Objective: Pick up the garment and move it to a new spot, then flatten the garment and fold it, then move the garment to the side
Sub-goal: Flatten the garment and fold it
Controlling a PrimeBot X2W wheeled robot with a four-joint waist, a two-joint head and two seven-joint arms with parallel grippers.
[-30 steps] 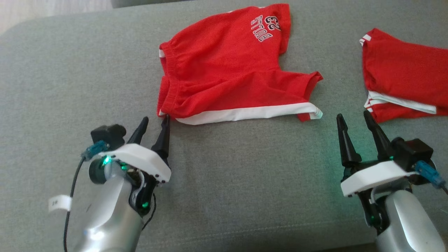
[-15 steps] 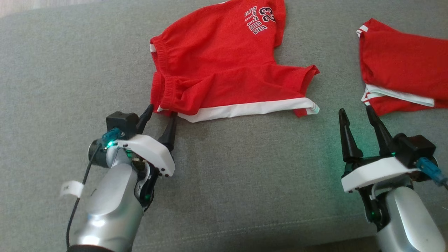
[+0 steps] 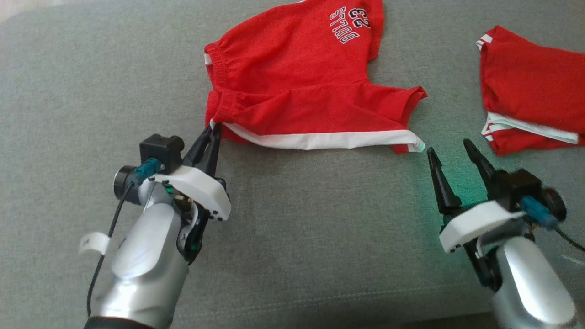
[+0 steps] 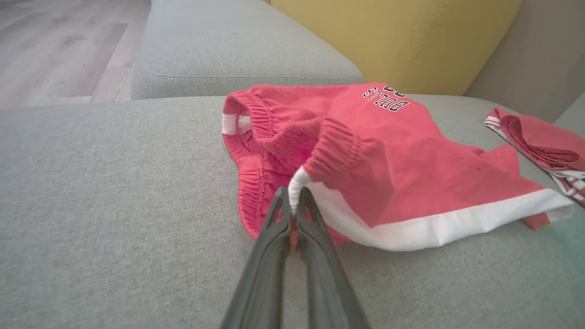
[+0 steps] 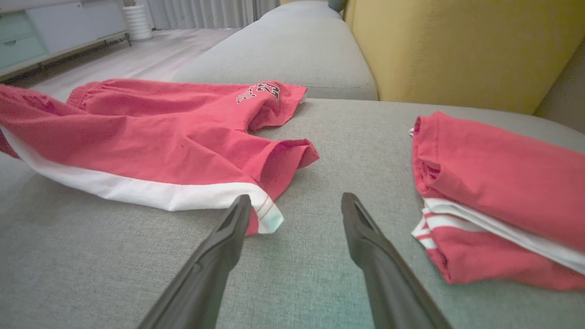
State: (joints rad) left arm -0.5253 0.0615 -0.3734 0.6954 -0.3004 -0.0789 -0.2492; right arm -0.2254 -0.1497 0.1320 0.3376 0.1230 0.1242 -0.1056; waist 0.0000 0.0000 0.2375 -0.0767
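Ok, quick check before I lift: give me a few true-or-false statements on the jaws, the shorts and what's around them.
1. The left jaws are shut on the waistband corner of the red shorts. True.
2. The right jaws grip the shorts' leg hem. False: they stand open beside the hem corner, holding nothing.
3. A folded red garment lies on the robot's right, apart from the shorts. True.
4. The shorts rest on a wooden table. False: they lie on a grey sofa.

Two red garments, two claws, one grey sofa, one yellow cushion.
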